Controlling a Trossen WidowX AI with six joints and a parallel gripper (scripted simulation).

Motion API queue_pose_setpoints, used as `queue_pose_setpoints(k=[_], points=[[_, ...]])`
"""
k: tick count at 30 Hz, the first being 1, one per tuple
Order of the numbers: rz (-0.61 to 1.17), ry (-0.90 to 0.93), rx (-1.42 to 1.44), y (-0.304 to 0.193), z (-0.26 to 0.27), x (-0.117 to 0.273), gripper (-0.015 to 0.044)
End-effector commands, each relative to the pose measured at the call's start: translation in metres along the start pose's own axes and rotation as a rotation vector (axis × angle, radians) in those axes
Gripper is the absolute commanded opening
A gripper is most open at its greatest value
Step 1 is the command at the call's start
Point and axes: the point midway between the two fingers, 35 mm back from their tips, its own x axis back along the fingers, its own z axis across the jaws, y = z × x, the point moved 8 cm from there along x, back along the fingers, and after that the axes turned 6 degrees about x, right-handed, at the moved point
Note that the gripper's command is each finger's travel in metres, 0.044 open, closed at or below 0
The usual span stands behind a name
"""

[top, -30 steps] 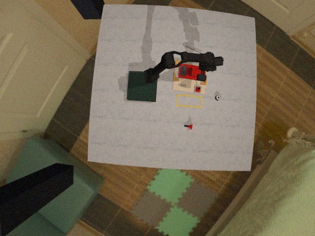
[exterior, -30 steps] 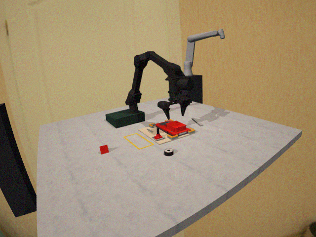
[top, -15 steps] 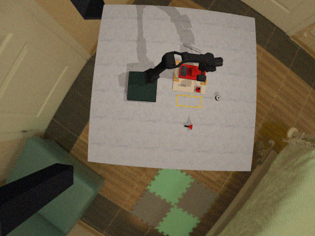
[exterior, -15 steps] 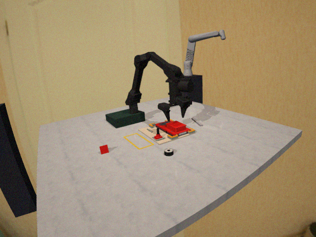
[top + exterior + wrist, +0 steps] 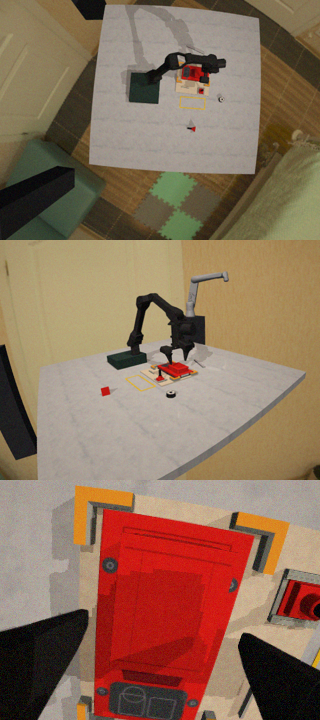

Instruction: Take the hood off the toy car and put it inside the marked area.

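Open gripper [image 5: 205,74] [image 5: 178,361] [image 5: 166,629], hood apparently on, wrist showing bolts [image 5: 110,565]

Relative to the toy car [image 5: 191,73] [image 5: 176,369] [image 5: 155,615], which is red with a dark grey panel, the board [image 5: 191,89] [image 5: 165,382] [image 5: 250,605] beneath is pale beige, its corner brackets [image 5: 178,80] [image 5: 175,378] [image 5: 277,542] orange and grey. Beside the car, the outlined rectangle [image 5: 192,109] [image 5: 147,389] is yellow. Around it, the tabletop [image 5: 155,134] [image 5: 116,436] [image 5: 25,580] is pale grey with faint darker streaks. Above it, the gripper [image 5: 206,74] [image 5: 178,362] [image 5: 166,629] is black.
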Motion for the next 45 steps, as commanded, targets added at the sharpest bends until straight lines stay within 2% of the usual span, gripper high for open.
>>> queue_pose_setpoints(k=[1, 45], points=[[0.004, -0.004, -0.003, -0.001, 0.000, -0.004, 0.0440], [0.004, -0.004, -0.003, -0.001, -0.001, -0.027, 0.0440]])
